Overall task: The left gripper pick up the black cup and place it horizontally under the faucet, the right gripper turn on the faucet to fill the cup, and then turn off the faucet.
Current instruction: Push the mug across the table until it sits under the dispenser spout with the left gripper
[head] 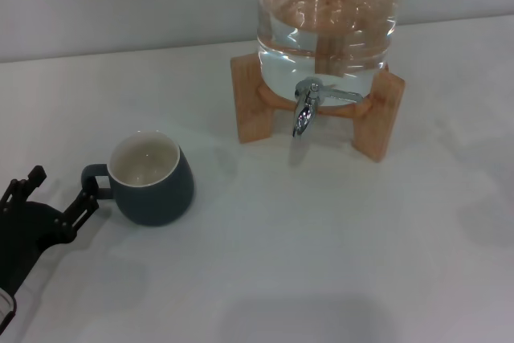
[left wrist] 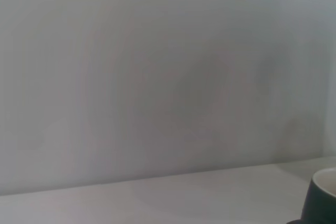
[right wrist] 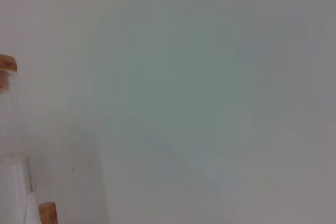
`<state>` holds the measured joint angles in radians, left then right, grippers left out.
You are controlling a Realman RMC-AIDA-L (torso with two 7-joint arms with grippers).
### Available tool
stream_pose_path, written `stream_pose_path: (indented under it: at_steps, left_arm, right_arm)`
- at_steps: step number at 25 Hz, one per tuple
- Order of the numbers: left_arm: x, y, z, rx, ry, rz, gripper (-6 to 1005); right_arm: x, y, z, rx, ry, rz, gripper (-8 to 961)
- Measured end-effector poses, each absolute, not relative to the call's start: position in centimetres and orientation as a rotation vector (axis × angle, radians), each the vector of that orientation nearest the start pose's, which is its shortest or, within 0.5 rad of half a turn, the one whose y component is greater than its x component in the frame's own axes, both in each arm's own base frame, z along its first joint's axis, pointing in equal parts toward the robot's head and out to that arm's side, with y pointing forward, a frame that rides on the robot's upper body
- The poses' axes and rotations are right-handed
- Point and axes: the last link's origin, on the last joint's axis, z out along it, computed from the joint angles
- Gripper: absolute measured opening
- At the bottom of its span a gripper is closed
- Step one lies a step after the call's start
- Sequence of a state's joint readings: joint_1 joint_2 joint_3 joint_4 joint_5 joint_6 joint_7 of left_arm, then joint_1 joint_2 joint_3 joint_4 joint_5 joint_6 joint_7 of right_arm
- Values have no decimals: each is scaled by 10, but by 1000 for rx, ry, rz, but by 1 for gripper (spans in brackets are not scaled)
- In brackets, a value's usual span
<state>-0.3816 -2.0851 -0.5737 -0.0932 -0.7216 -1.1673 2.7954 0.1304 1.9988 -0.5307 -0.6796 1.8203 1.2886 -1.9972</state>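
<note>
One black cup (head: 151, 181) stands upright on the white bench (head: 337, 247), toward the bench's left side and about midway between its near and far edges, its cream inside showing and its single loop handle turned toward the left edge. One faucet (head: 304, 110) is here, a chrome tap with its spout pointing down and its thin lever lying out to the side; it juts from the base of one clear glass water jar (head: 325, 26), which is filled with water and sits on one light wooden stand (head: 257, 106) with two upright legs near the far edge of the bench, right of centre. The cup stands well apart from the faucet, nearer the front and to the left of it, not beneath the spout. One gripper is in sight in the head view: the left gripper (head: 58, 189), a black jointed claw coming in low from the near left corner of the bench, reaching toward the cup. Its thin fingers (head: 90, 198) are spread, with one fingertip just beside the handle and the other farther toward the left edge, nothing held between them. The left wrist view catches only a sliver of the cup's rim and dark wall against the pale wall behind. The right gripper does not show in any view; the right wrist view takes in an edge of the jar and a bit of the stand.
</note>
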Motion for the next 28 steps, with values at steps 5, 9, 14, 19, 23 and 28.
stream_pose_path:
  at_steps: [5, 9, 14, 19, 23, 28]
  left_arm:
    - [-336, 286, -61, -1952, -629, -676, 833]
    - [-335, 286, -61, -1952, -629, -679, 833]
    - [-335, 290, -62, -1958, -637, -666, 833]
    - [-336, 291, -61, -1951, -641, -664, 832]
    - [-336, 291, -61, -1944, -644, -664, 831]
    - [-335, 293, -60, -1935, -647, -673, 824]
  right_arm:
    - [397, 262, 145, -1677, 681, 758, 854]
    - [397, 261, 145, -1680, 680, 761, 854]
    - [397, 260, 145, -1680, 680, 762, 854]
    - [397, 259, 145, -1681, 679, 764, 854]
    - [396, 259, 145, -1683, 676, 768, 854]
    - [396, 259, 145, -1685, 675, 770, 854]
